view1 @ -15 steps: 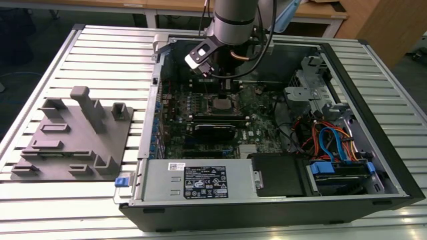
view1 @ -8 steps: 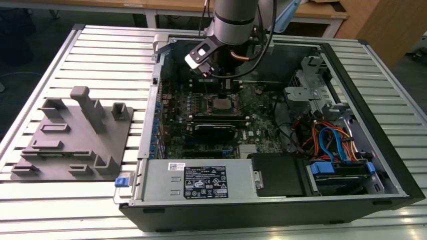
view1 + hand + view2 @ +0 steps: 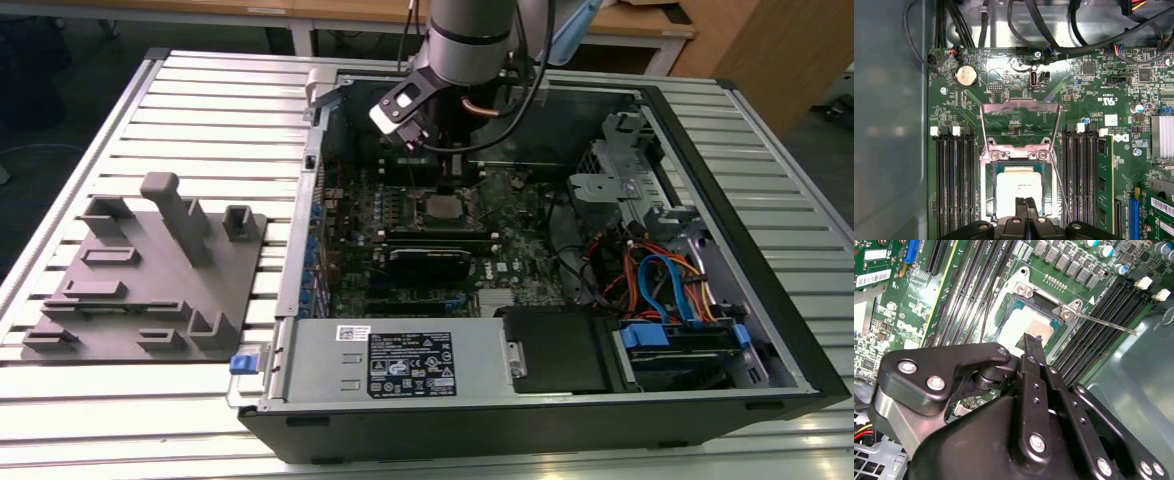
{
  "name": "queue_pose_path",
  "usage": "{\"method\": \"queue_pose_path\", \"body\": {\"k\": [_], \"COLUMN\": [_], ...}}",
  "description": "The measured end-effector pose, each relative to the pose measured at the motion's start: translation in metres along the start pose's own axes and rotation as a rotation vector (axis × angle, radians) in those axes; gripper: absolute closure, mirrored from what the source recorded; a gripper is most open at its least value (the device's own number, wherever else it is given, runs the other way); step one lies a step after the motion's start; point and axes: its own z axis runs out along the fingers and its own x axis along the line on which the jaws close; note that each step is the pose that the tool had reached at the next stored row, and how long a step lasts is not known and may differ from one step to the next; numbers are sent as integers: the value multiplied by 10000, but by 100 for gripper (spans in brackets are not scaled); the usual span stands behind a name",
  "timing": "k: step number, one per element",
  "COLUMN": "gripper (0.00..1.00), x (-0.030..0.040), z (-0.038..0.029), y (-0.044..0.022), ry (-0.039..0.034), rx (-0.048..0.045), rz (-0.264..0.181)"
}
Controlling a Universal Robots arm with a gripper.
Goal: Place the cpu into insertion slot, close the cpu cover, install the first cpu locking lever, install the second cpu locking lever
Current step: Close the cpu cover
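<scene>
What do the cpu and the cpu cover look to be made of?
The cpu: probably a metal top, dull silvery, matte with a soft glare. The cpu cover: thin sheet metal by its look, brighter silver, light glinting along its edges.

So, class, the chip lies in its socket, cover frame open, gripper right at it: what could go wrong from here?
The gripper, fingers shut, sits at the edge of the cpu; a sideways nudge might skew it in the insertion slot. The cpu cover is open; closing it over a tilted chip could jam. The thin locking lever juts out beside the socket and might snag the gripper.
</scene>
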Motion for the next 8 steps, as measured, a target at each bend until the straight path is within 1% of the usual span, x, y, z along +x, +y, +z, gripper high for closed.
{"method": "queue_pose_path", "body": {"k": [8], "gripper": [90], "x": [0], "z": [-20], "y": [1], "ry": [2], "rx": [0], "rz": [0]}}
